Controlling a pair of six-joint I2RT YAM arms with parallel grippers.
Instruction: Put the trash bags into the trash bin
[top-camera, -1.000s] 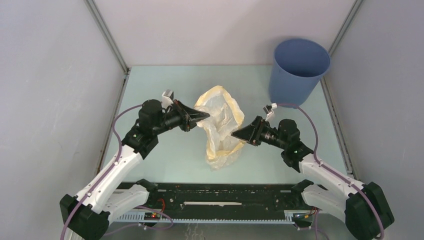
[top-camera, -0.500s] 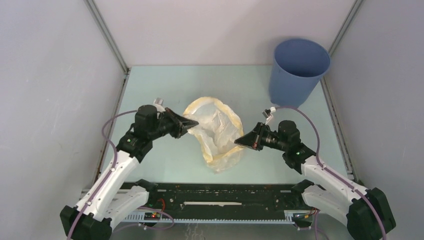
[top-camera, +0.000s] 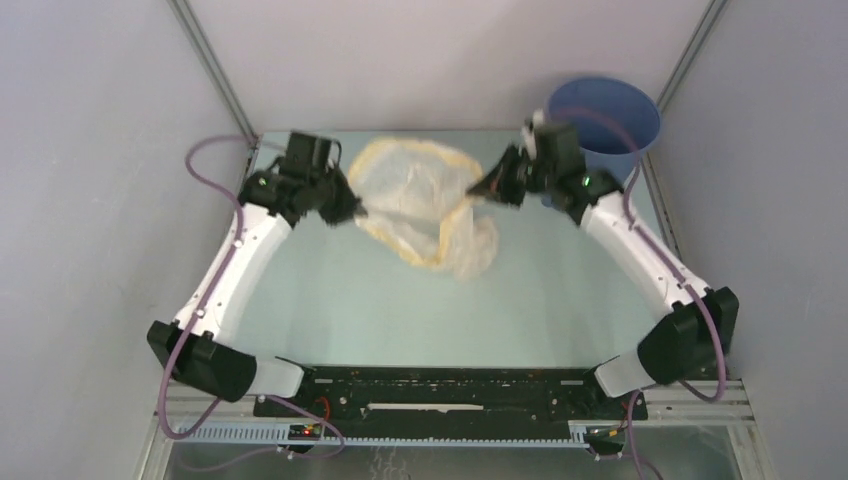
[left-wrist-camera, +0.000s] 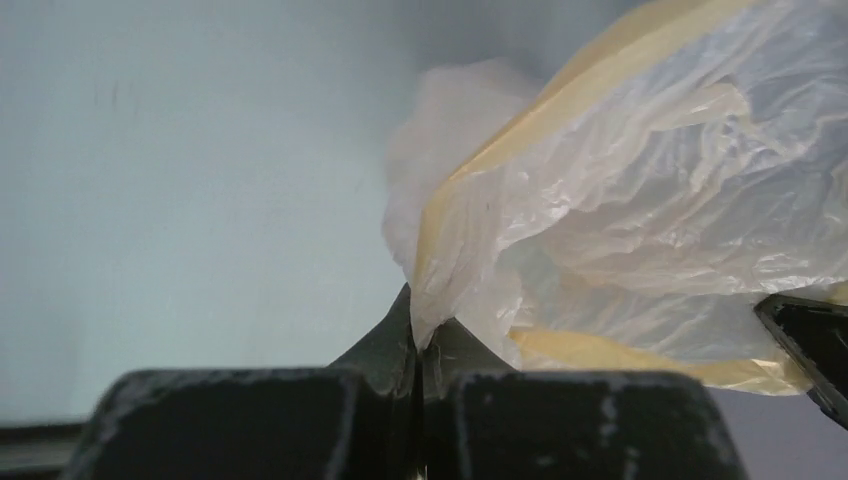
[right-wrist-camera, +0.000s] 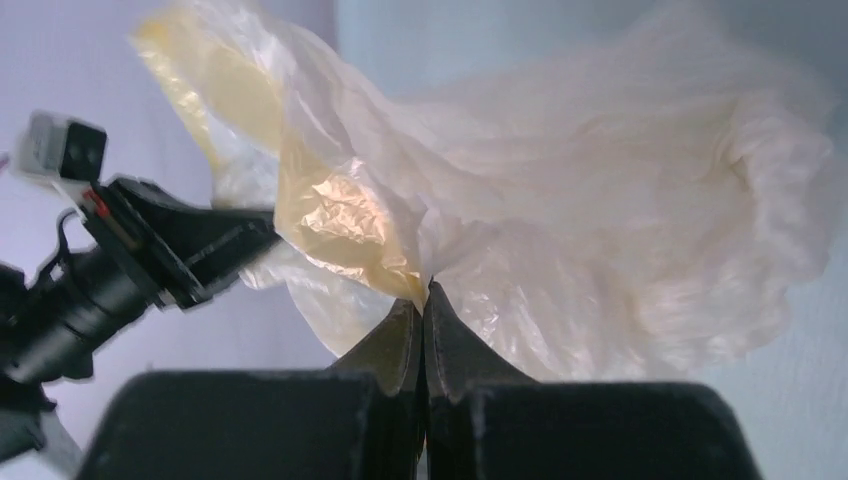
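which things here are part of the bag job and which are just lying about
Part of the job: bag; bin; left pincer and right pincer, both shut on the bag.
Just there: table; purple cables.

From above, the right gripper (top-camera: 478, 192) and its wrist cover the near left side of the round blue plastic bin (top-camera: 622, 118), and I can't see the bin's base. The left gripper (top-camera: 352, 212) is blurred there, so I can't make out its fingers. On my left wrist camera the thin translucent pale yellowish crinkly plastic bag (left-wrist-camera: 650, 200) runs off the top and right edges. On the right wrist camera it runs off the top. In both, the pinched fold is buried between the fingers.
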